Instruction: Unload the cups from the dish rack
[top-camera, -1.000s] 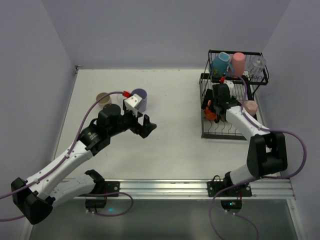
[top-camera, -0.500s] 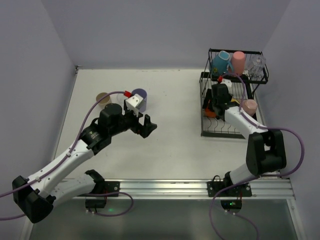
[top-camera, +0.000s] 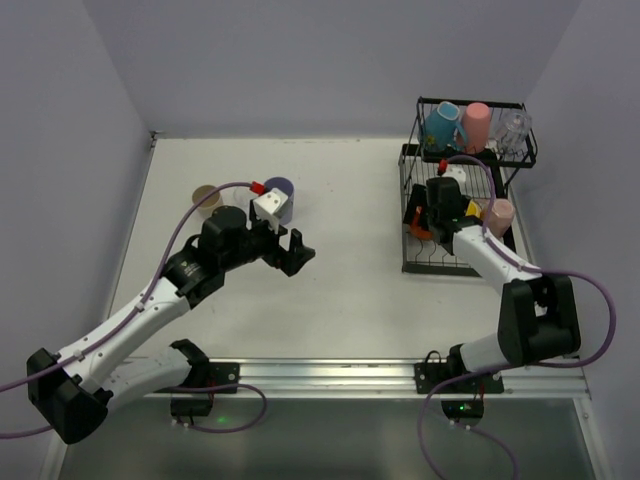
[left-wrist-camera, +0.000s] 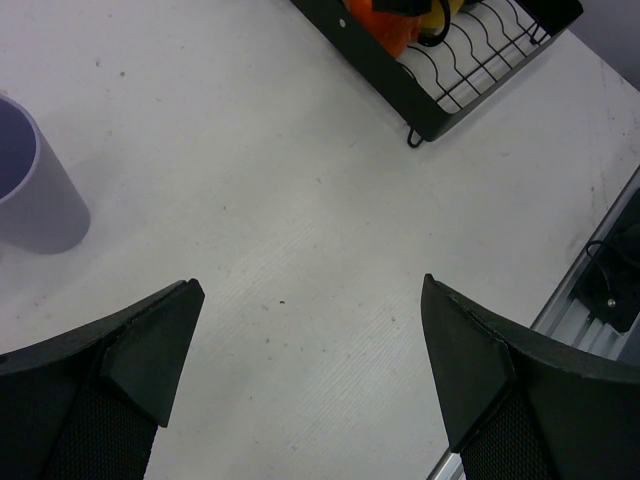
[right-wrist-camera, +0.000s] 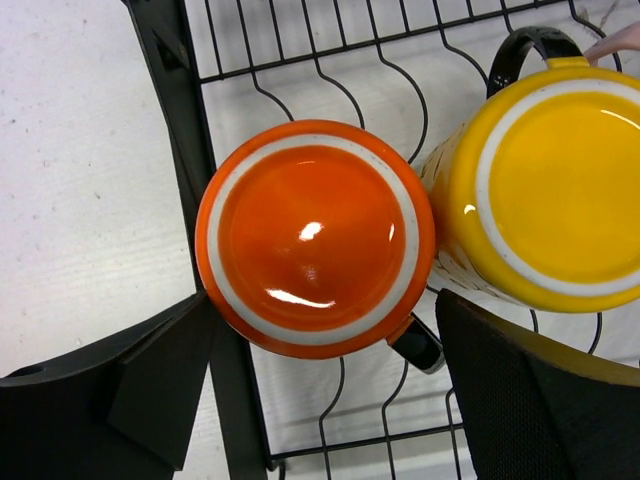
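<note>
On the rack's lower tray: three cups. An orange mug (right-wrist-camera: 315, 235) and a yellow mug (right-wrist-camera: 560, 190) stand upside down, touching side by side, and a pale pink cup (top-camera: 498, 214) sits at the tray's right edge.
Upper shelf: three more, in a row: a blue mug (top-camera: 440, 125), a tall pink cup (top-camera: 477, 125) and a clear cup (top-camera: 514, 128).
Dish rack (top-camera: 404, 190): one black wire rack at the far right of the table (top-camera: 340, 290), six cups counted in it in all.
Cups out on the table: three that I can make out, a beige cup (top-camera: 206, 198), a clear cup and a lavender cup (top-camera: 281, 186), all far left, near each other and well apart from the rack. The clear cup stands between the other two.
Right gripper (right-wrist-camera: 325, 300): reaches down over the lower tray with its fingers spread wide, one on each side of the orange mug's base. I cannot tell whether either finger touches the mug.
Left gripper (left-wrist-camera: 310, 290): hangs above bare tabletop with its fingers wide apart and nothing between them. The lavender cup stands just off to one side, and a corner of the rack shows at the far edge of its wrist view.
</note>
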